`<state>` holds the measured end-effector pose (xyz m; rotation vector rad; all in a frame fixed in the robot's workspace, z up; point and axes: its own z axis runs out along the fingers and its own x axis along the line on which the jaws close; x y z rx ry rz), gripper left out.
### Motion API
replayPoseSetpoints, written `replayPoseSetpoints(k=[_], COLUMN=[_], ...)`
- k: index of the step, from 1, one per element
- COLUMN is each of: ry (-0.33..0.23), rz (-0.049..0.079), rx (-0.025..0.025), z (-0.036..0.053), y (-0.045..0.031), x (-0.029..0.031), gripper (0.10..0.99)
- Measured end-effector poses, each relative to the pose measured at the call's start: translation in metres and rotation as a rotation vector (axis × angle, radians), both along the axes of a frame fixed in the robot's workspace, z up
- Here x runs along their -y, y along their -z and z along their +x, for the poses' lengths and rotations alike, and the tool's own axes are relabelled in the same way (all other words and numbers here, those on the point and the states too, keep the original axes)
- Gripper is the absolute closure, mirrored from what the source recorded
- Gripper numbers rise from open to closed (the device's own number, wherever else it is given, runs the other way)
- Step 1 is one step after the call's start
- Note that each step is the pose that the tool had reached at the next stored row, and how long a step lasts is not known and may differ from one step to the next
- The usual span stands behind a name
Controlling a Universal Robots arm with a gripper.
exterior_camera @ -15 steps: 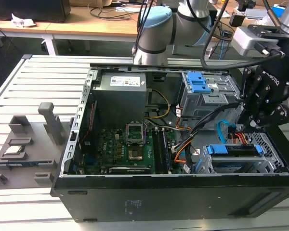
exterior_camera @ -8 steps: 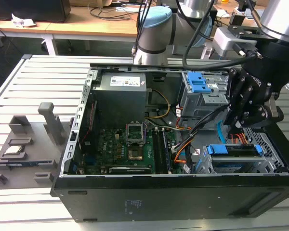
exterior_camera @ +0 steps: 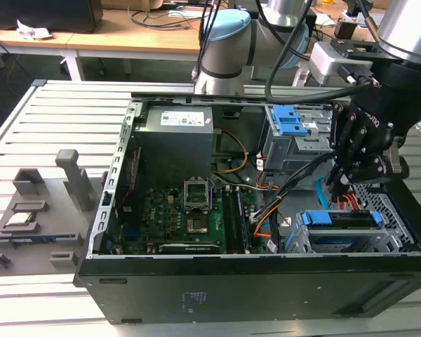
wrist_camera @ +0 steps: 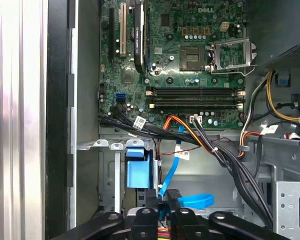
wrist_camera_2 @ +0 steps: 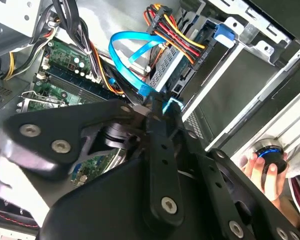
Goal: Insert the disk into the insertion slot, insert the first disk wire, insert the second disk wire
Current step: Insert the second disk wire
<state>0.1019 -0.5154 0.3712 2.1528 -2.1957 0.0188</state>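
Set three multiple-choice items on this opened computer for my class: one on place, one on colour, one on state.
1. The silver-grey hard drive in its blue plastic carrier sits:
A on the slatted table
B in the low perforated grey metal cage
C on the power supply

2. The thin flat cable at the black gripper is:
A red
B white
C light blue

3. The black computer case is:
A open
B closed
C wrapped

Answers:
1. B, the carrier lies inside the cage.
2. C, its blue loop shows.
3. A, the green motherboard lies exposed.

One disk (exterior_camera: 340, 219), one light blue cable (wrist_camera_2: 130, 57), two drive cages (exterior_camera: 298, 137).
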Motion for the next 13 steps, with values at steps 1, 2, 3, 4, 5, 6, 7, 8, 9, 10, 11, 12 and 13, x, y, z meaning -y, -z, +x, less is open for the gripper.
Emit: replayPoseSetpoints(k=[1, 2, 3, 4, 5, 6, 7, 8, 9, 10, 11, 12, 13], ry=[0.000, 0.000, 0.000, 0.000, 0.000, 0.000, 0.000, 0.000, 0.000, 0.000, 0.000, 0.000, 0.000], rz=[0.000, 0.000, 0.000, 0.000, 0.000, -0.001, -0.001, 0.000, -0.001, -0.001, -0.001, -0.001, -0.001], rx=[0.0000, 0.0000, 0.0000, 0.0000, 0.0000, -0.0001, 0.0000, 0.0000, 0.0000, -0.0001, -0.0001, -0.0002, -0.0002], z=[0.0000, 0.0000, 0.0000, 0.0000, 0.0000, -0.0001, 0.0001, 0.0005, 0.0014, 0.0036, 0.0058, 0.0088, 0.0107], y=[0.0000, 0.0001, 0.0003, 0.0004, 0.0005, 0.0007, 0.0023, 0.0043, 0.0059, 0.0090, 0.0103, 0.0114, 0.0124], x=[0.0000, 0.0000, 0.0000, 0.0002, 0.0008, 0.0037, 0.0064, 0.0074, 0.0076, 0.0077, 0.0077, 0.0079, 0.0085], gripper=[0.925, 0.925, 0.925, 0.925, 0.925, 0.925, 0.925, 0.925, 0.925, 0.925, 0.925, 0.925, 0.925])
